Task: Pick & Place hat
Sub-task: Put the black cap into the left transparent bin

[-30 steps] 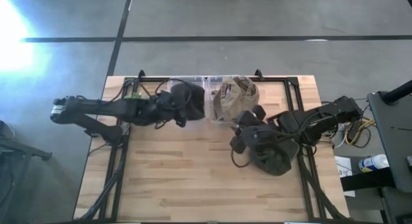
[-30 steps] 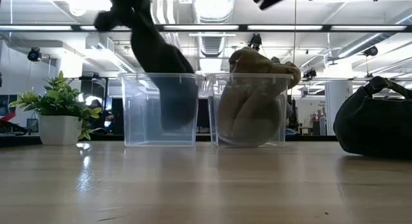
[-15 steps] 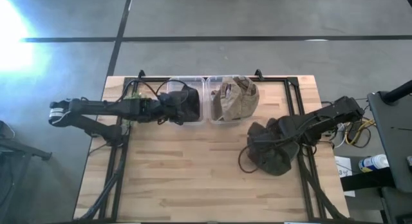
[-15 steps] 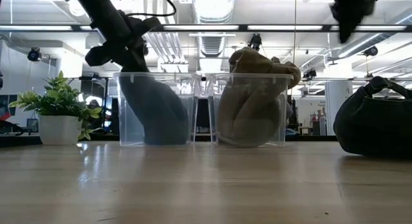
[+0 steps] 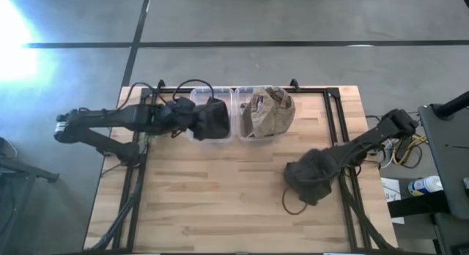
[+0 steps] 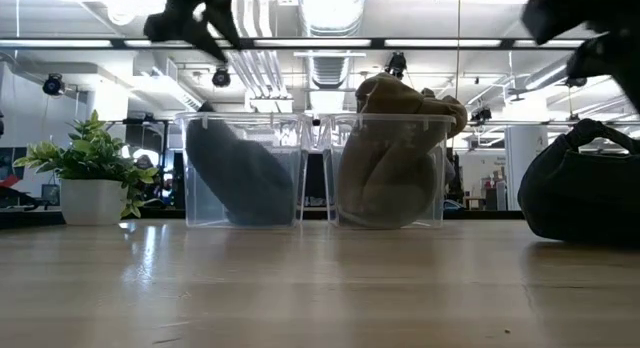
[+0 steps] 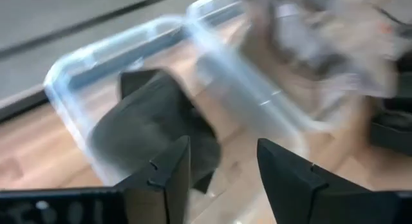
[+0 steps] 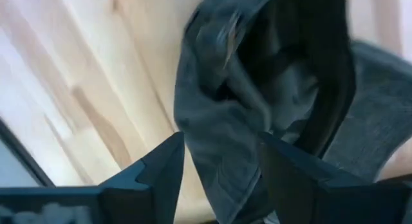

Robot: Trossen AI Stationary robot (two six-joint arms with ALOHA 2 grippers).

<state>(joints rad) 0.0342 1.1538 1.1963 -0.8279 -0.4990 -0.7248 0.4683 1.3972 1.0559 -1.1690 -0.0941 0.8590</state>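
Observation:
A dark hat (image 5: 213, 122) lies in the left clear bin (image 5: 196, 95), slumped against its wall (image 7: 145, 130). A tan hat (image 5: 267, 111) fills the right clear bin (image 6: 390, 168) and sticks out over its rim. Another dark hat (image 5: 309, 185) rests on the table at the right. My left gripper (image 7: 219, 179) is open just left of and above the left bin (image 6: 195, 13). My right gripper (image 8: 222, 179) hangs open over the dark hat on the table (image 8: 257, 102), whose cloth shows between its fingers. My right gripper points almost straight down at the upper part (image 8: 225, 147) of the dark hat on the table. I cannot tell whether its fingers touch the cloth. The hat lies slumped on the table.
The two bins stand side by side at the table's far edge, between black frame rails (image 5: 333, 112). A cable loop (image 5: 293, 204) trails from my right gripper toward the near side. Bare wood (image 5: 212, 189) spreads across the near half. A potted plant (image 6: 92, 178) stands on the table.
My left gripper has brought the dark hat down into the left bin, let go of it, and pulled back up and toward the table's left edge; the hat has settled in the bin. My right gripper has swung from the table's middle toward the right and near edges, over the dark hat there.

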